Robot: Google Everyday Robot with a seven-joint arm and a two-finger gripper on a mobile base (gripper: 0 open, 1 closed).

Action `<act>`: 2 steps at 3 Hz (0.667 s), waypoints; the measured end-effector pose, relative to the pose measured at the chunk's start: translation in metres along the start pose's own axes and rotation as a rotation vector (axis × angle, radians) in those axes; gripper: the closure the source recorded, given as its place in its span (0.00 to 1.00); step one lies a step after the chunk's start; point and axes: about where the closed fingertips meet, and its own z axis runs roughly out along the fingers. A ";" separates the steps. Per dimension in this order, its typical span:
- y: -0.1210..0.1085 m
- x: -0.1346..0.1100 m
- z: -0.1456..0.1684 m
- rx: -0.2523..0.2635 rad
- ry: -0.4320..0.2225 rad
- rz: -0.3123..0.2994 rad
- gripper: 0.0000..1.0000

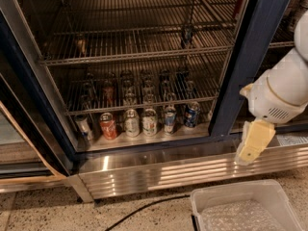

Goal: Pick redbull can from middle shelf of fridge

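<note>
Fridge [251,57] with a dark navy frame fills most of the frame, its wire racks open to view above a ribbed steel base panel [192,170]. The middle shelf [134,56] runs across the upper half. On it, right of centre and towards the back, stands the redbull can [187,34], a small dark shape too dim for its markings to be read. Far to the left on the same rack sits a small pale object [81,44].

Below, a row of cans stands along the front of the fridge floor, among them a red cola can [108,125] at lower left and a blue can with a round logo [191,115] at the right end of the row. More cans stand dimly behind them.

The gripper [251,146] hangs at the right edge of the frame, outside the fridge, in front of the navy post and the base panel, pointing down below the white arm [284,88]. It is well apart from the redbull can and lower than it. I cannot tell how far open the claw is.

At lower right a grey plastic bin [231,195] rests on the speckled floor [43,211], with a black cable [144,208] just beside it.
</note>
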 end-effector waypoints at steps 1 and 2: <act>0.011 0.011 0.043 -0.011 -0.013 0.002 0.00; 0.024 0.016 0.089 -0.002 -0.053 -0.026 0.00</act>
